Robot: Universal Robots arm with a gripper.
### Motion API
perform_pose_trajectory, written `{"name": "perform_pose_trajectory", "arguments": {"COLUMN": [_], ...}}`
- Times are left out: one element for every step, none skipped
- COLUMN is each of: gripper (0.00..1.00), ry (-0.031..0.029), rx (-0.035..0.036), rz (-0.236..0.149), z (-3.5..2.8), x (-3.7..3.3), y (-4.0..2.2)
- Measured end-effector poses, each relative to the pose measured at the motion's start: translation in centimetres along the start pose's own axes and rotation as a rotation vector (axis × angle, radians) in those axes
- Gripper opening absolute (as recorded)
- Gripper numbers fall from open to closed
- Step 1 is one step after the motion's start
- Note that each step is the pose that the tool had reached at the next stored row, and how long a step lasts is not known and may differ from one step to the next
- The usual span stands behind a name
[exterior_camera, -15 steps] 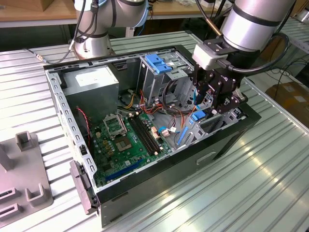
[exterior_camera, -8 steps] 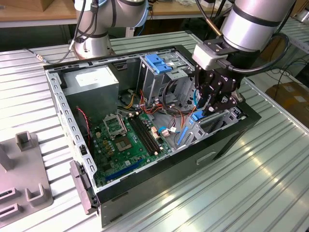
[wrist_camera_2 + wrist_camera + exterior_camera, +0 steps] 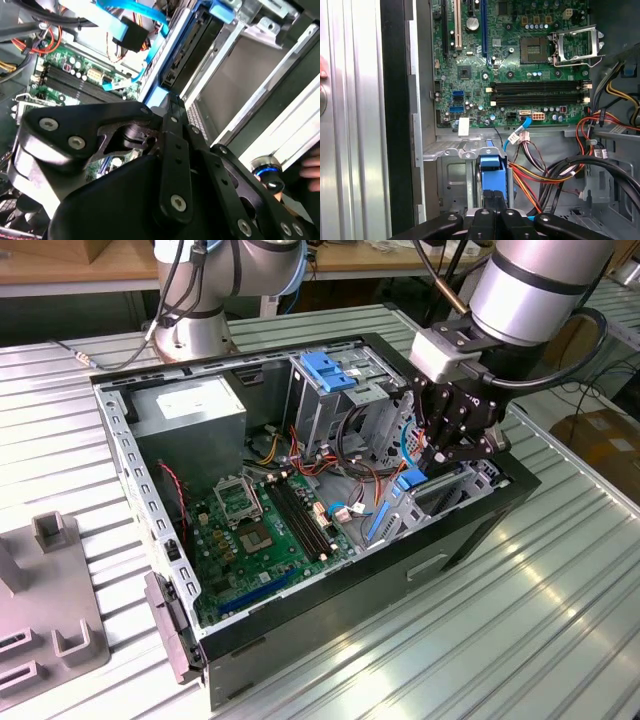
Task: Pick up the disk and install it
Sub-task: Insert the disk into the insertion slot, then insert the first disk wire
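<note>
Eyes to 3 o'clock in the exterior view: that is where you have the disk [image 3: 408, 481], inside the open computer case [image 3: 470, 540]. It is down in the metal drive bay [image 3: 452, 492] that runs along the case's wall on the exterior view's right. You can see its bright blue carrier bracket slanting from the bay's upper end toward 7 o'clock, alongside the motherboard [image 3: 262, 530]. In the second wrist view the disk's dark body lies between that blue edge and the bay's silver rail. A thin blue data cable [image 3: 127, 17] hangs over the board there.

Your gripper [image 3: 440, 458] hangs directly over the bay, with the arm reaching in from 1 o'clock. Its fingers [image 3: 482, 220] are drawn close together. In the first wrist view they pinch the end of the blue carrier between them, so the pincer is narrowly closed on the disk, not spread wide.

Elsewhere in the case, the grey power supply [image 3: 190, 412] is at 10 o'clock. A blue latch piece [image 3: 325, 370] tops the upper drive cage at 12 o'clock. The case rests on a slatted metal table [image 3: 520, 640], with a grey fixture [image 3: 55, 610] at 8 o'clock, well apart.
</note>
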State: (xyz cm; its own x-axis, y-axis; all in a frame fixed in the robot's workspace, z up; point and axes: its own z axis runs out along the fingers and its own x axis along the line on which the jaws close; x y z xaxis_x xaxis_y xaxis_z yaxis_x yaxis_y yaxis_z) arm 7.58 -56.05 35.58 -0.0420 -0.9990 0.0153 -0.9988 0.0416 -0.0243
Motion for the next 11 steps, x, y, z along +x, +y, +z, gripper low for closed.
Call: {"name": "perform_pose_trajectory", "arguments": {"gripper": [0.10, 0.10, 0.10, 0.10, 0.10, 0.10, 0.10, 0.10, 0.10, 0.10, 0.10], "ry": [0.0000, 0.0000, -0.0001, 0.0000, -0.0001, -0.0001, -0.0001, 0.0000, 0.0000, 0.0000, 0.0000], "rx": [0.0000, 0.0000, 0.0000, 0.0000, 0.0000, 0.0000, 0.0000, 0.0000, 0.0000, 0.0000, 0.0000], "rz": [0.000, 0.000, 0.000, 0.000, 0.000, 0.000, 0.000, 0.000, 0.000, 0.000, 0.000], "z": [0.00, 0.00, 0.01, 0.00, 0.00, 0.00, 0.00, 0.00, 0.00, 0.00, 0.00], "x": [0.00, 0.00, 0.00, 0.00, 0.00, 0.00, 0.00, 0.00, 0.00, 0.00, 0.00], "y": [-0.01, -0.02, -0.03, -0.03, -0.04, -0.04, -0.05, -0.05, -0.07, -0.07, -0.08]}}
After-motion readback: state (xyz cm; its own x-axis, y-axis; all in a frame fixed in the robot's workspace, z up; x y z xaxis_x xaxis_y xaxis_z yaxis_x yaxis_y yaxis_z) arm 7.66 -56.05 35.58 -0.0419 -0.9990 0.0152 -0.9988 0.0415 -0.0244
